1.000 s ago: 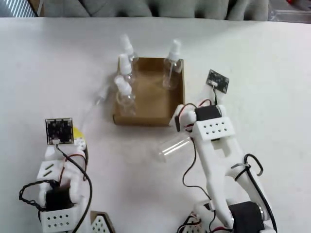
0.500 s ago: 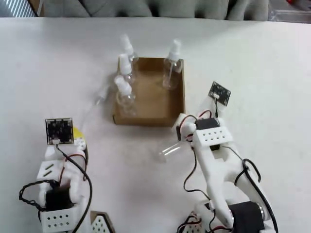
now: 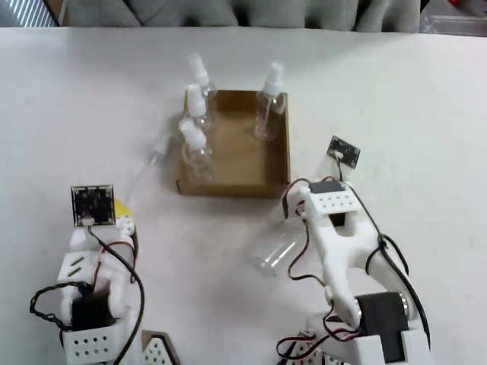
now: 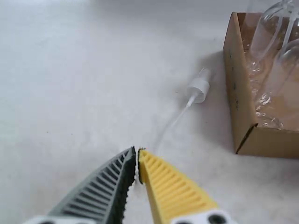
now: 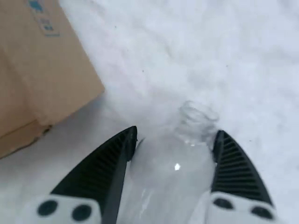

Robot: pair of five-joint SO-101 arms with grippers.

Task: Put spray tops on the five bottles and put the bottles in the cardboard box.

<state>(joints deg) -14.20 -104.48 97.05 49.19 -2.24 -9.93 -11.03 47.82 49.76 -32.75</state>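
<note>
1. Your right fingers are pinching the uncapped bottle, drawing it back from the box.
2. Your left fingers are resting pressed together, near the spray top lying on the tabletop.
3. Capping is coming next, likely.

I see free floor in the near right half of the cardboard box; three capped bottles line its left wall and a fourth bottle stands in its far right corner. Outside, a loose spray top lies just left of the box, and an uncapped bottle lies before its near right corner.
</note>
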